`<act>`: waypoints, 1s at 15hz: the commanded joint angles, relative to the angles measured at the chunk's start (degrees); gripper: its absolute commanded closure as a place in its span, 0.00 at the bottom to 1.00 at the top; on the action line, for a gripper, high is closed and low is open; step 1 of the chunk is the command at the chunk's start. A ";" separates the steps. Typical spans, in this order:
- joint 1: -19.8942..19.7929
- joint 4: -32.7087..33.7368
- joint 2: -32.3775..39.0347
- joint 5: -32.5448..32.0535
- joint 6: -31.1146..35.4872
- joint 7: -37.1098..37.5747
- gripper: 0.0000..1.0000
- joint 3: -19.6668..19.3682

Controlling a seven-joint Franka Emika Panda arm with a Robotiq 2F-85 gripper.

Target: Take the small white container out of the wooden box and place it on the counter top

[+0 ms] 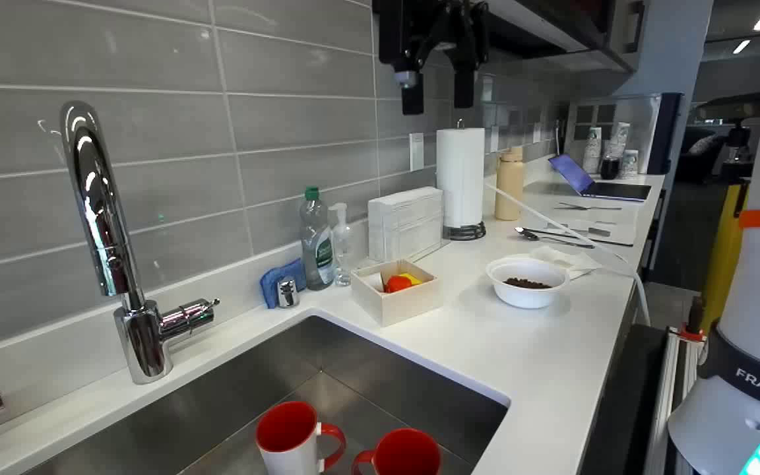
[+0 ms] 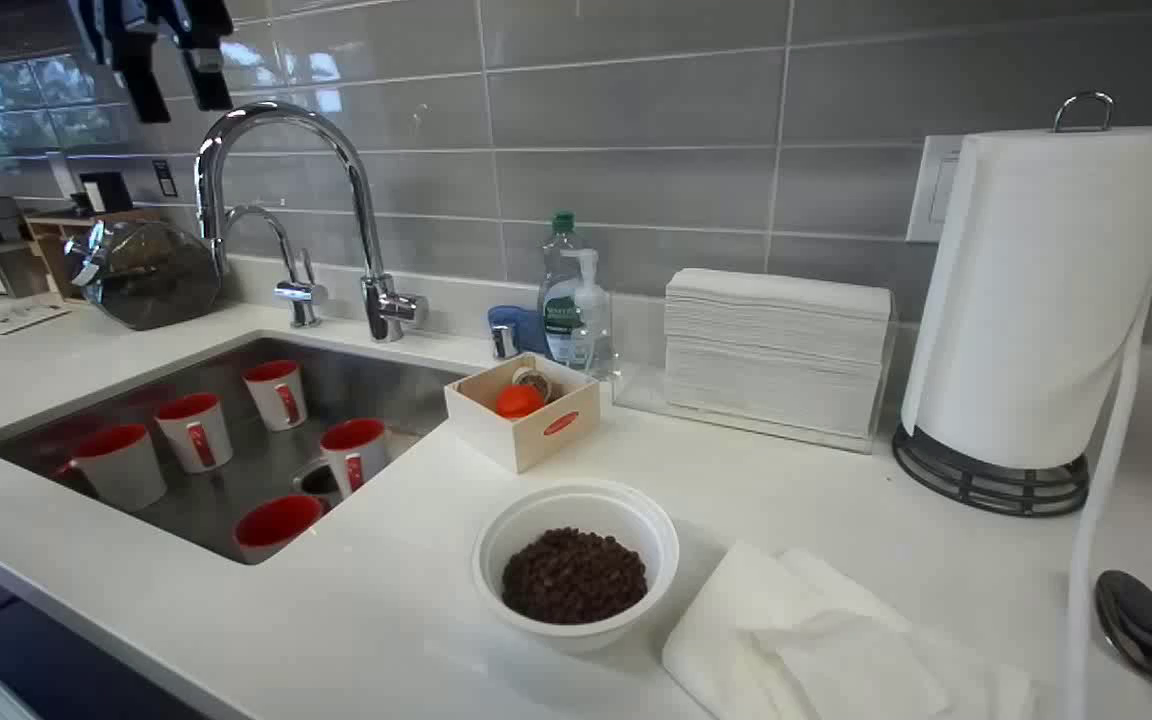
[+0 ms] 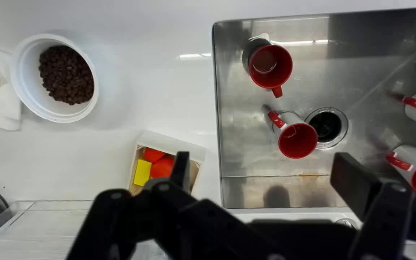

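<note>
- While my gripper (image 1: 439, 100) hangs up high, fingers spread wide, my arm's base (image 1: 743, 396) reads "FRANK", then it's cut off.
- Soap bottle (image 1: 317, 247) label and the red oval (image 2: 561, 423) on the wooden box (image 2: 511, 435): too tiny to read.
- Small white container (image 2: 533, 380) looks to be the round piece inside that box, brown face toward the camera in an exterior view; can't tell its long axis.

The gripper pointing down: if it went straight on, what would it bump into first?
Probably the white countertop by the sink; depth is hard to judge, so the sink's edge beside it might come first.
</note>
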 commanded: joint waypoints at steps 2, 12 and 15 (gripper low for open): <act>0.24 0.13 0.08 -0.16 -0.11 0.13 0.00 -0.23; 2.57 3.69 15.99 -6.07 1.47 -31.36 0.00 -9.49; 2.29 5.30 22.83 -10.80 4.27 -39.66 0.00 -11.08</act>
